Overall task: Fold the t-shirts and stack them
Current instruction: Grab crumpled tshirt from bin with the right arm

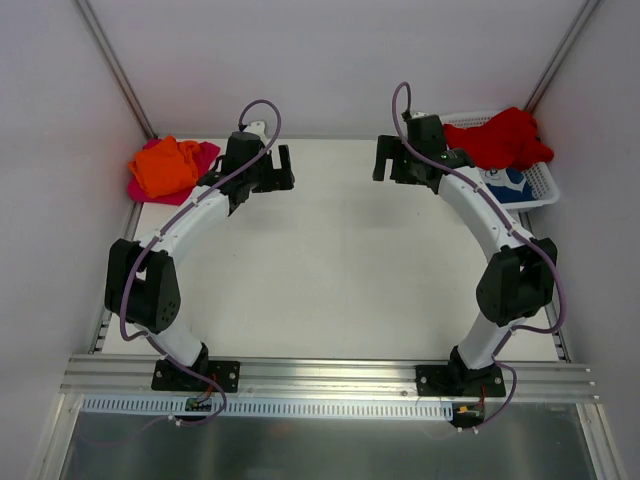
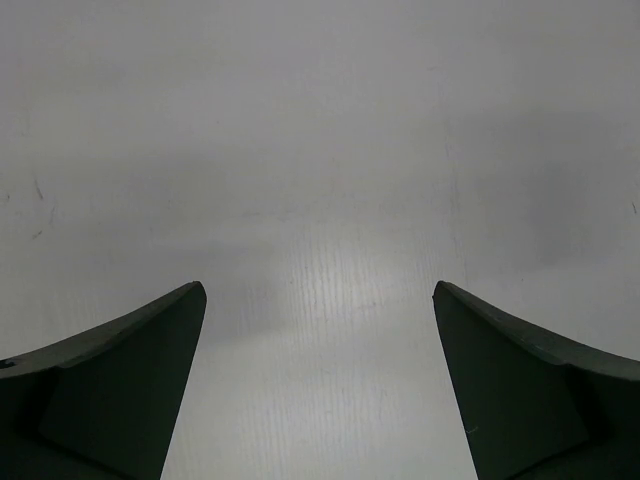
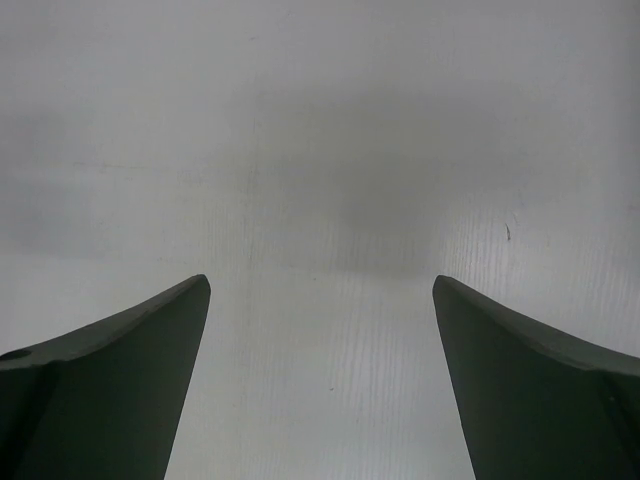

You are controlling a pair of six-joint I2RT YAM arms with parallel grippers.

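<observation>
Red t-shirt point(image 1: 503, 138) heaped in white mesh basket point(image 1: 545, 186).

No readable text, labels, brands, numbers or signs anywhere

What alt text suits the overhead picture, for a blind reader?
A robot's left gripper and right gripper hang open and empty over a white table. An orange t-shirt lies on a pink t-shirt at far left; a red t-shirt and a blue-and-white t-shirt sit in a white basket at far right.
</observation>
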